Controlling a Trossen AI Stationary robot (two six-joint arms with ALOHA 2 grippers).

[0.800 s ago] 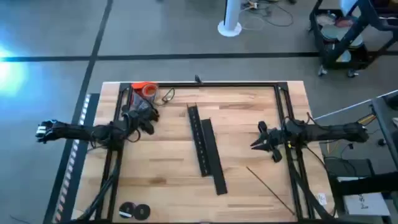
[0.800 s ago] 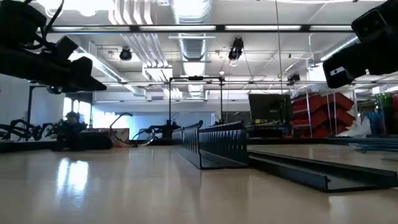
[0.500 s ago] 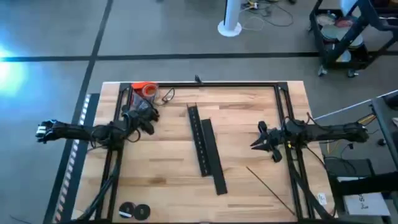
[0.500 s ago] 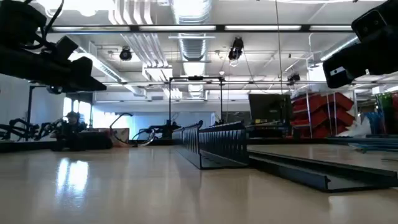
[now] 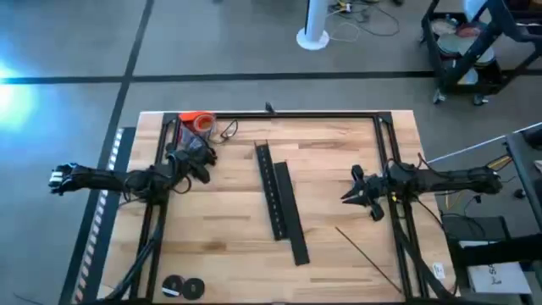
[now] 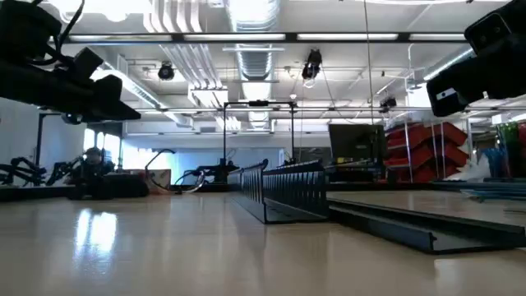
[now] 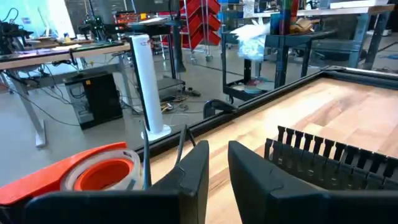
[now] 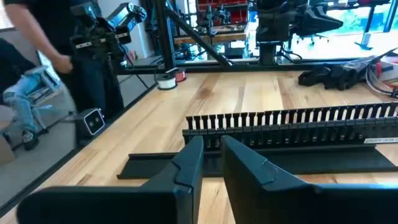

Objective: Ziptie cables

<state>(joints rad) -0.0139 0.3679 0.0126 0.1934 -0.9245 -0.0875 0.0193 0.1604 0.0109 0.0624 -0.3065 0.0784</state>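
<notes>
left tool (image 5: pixel 206 166) hovers over the worktop (image 5: pixel 229 229) at its far left corner, fingers (image 7: pixel 193 171) set close with a narrow gap, holding nothing. black gloves lie in a dark heap at that same corner, just beside the left tool, between it and an orange roll (image 5: pixel 196 121); in the right wrist view the heap (image 8: pixel 339 74) rests on the wood past the slotted bar. a thin loop of wire (image 5: pixel 229 130) lies just beside the orange roll, near the far rail. in the left wrist view the orange roll (image 7: pixel 102 174) sits close in front of the tool. right tool (image 5: pixel 349 195) hangs over the right side of the worktop, pointed toward the centre, fingers (image 8: pixel 189 168) nearly together with a slim gap, empty. slotted bar (image 5: pixel 271 191) lies at mid worktop, running from far to near; a flat strip (image 5: pixel 288 212) lies touching it on the right side, reaching nearer the front edge. a thin rod (image 5: pixel 364 252) lies diagonally on the near right part of the worktop, well apart from the bars. two small dark rolls (image 5: pixel 182 288) sit at the near left edge. low view: both arms are raised above the surface, the bar (image 6: pixel 279 193) upright on its base.
</notes>
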